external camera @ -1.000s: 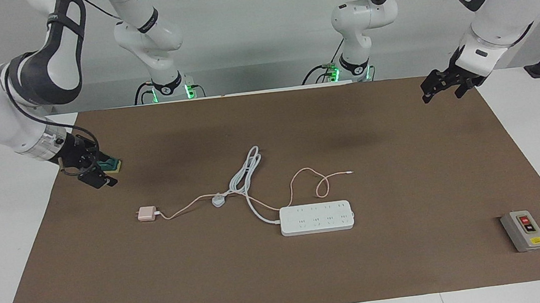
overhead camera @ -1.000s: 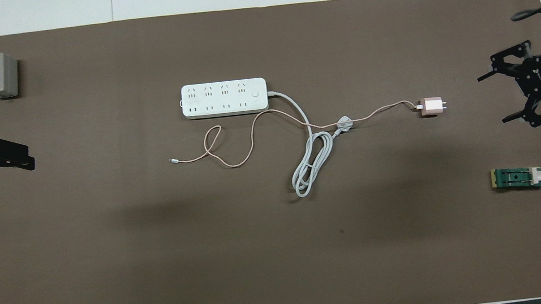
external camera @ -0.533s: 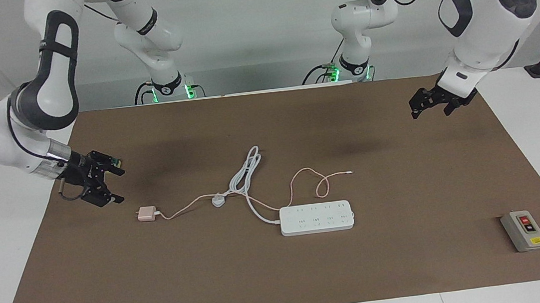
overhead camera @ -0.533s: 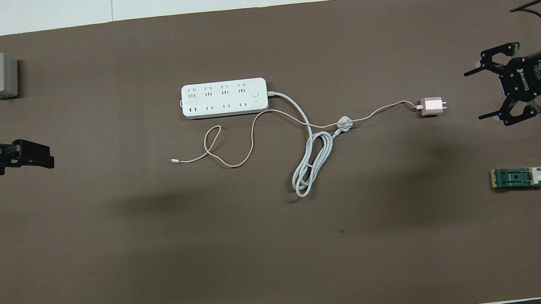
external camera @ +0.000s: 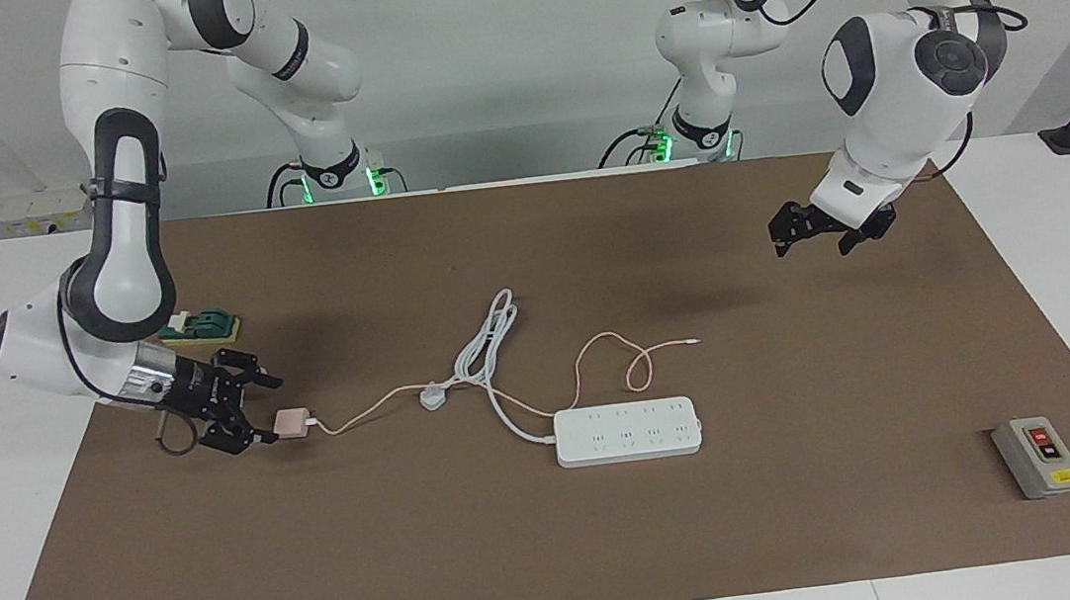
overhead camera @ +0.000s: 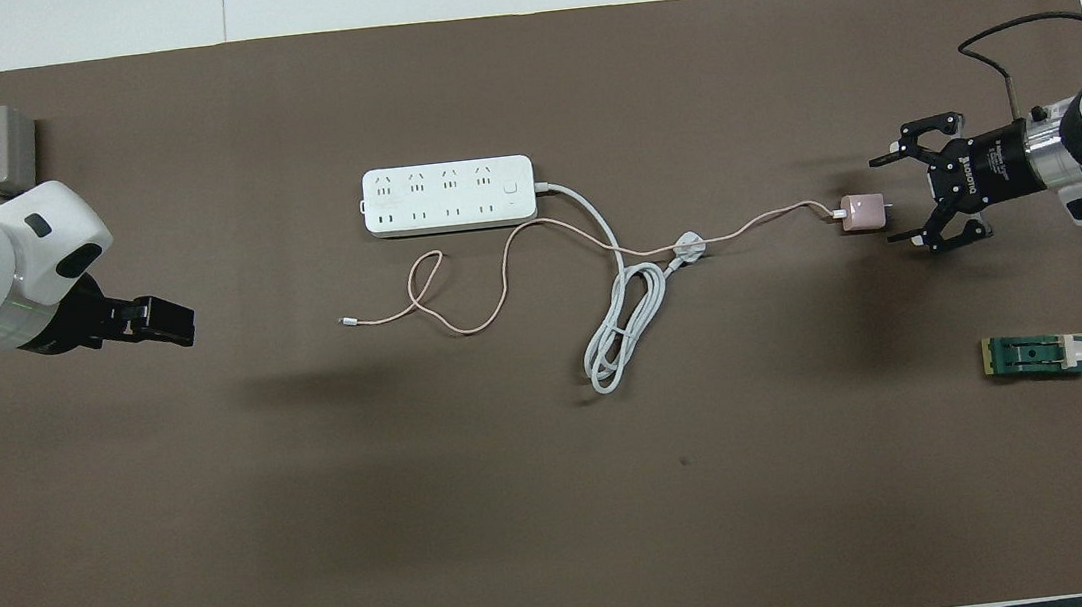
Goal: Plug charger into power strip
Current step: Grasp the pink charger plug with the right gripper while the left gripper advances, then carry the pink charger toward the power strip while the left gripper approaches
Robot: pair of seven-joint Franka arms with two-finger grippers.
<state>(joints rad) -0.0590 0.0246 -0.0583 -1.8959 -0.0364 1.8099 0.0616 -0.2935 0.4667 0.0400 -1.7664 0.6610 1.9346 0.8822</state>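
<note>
One charger (external camera: 290, 422) prong end hidden by right gripper (external camera: 258, 410), jaws spread

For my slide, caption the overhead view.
Open right claw closes in on small pale pink cube charger; flat white rectangular power strip waits unplugged.

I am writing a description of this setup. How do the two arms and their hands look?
Both arms have glossy white rounded shells with dark grey joint sections. A black cable runs along each. The right hand and the left hand are black, with two fingers on linkages. The right hand's wrist has white lettering and a silver ring.
</note>
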